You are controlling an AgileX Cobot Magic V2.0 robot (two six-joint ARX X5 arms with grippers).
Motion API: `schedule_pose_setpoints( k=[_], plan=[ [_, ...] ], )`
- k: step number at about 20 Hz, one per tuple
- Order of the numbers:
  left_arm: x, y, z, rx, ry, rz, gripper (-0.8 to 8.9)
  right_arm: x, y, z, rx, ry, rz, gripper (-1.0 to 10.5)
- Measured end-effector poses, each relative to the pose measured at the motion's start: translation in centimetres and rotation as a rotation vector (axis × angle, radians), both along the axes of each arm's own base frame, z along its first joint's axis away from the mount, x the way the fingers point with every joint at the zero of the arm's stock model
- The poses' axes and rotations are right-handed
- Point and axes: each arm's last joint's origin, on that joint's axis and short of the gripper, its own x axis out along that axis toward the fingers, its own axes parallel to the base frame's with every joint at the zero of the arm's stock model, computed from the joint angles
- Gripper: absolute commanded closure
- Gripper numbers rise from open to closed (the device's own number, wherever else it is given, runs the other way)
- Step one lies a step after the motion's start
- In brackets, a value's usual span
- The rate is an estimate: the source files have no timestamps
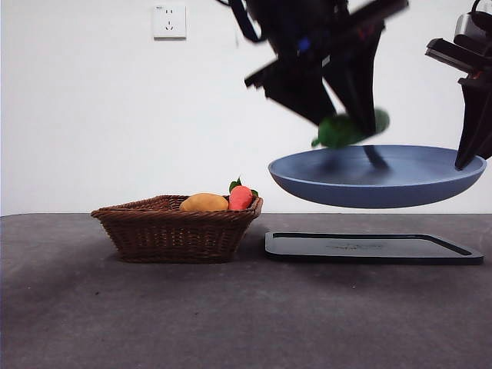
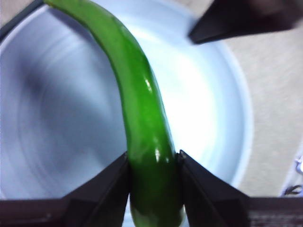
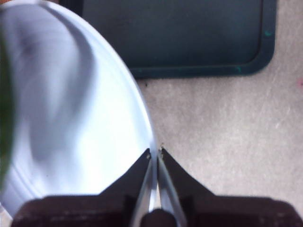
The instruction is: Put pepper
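Note:
The pepper (image 2: 142,99) is long, glossy and green. My left gripper (image 2: 152,163) is shut on it and holds it just above the blue plate (image 2: 57,123). In the front view the left gripper (image 1: 350,127) hangs from above with the pepper (image 1: 342,129) over the plate (image 1: 377,181). My right gripper (image 3: 155,158) is shut on the rim of the plate (image 3: 71,123) and holds the plate in the air above the black tray (image 1: 373,247). The right gripper (image 1: 470,157) shows at the plate's right edge in the front view.
A wicker basket (image 1: 177,231) stands left of the tray on the dark table, holding a yellow-orange fruit (image 1: 204,203) and a small red item with green leaves (image 1: 241,197). The tray (image 3: 189,38) lies below the plate. A wall socket (image 1: 169,21) is behind.

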Motion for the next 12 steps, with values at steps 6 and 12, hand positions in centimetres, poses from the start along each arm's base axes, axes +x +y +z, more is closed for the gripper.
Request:
schedule_pose_setpoints(
  k=[6,12],
  plan=[
    [0.9,-1.0,-2.7,0.043,0.027,-0.015,6.73,-0.2,0.0,-0.1,-0.002,0.028,-0.008,9.4],
    [0.8,-1.0,-3.1,0.062,0.049,-0.019,5.70,-0.5,-0.1,-0.2,-0.001,0.058,-0.010,9.4]
  ],
)
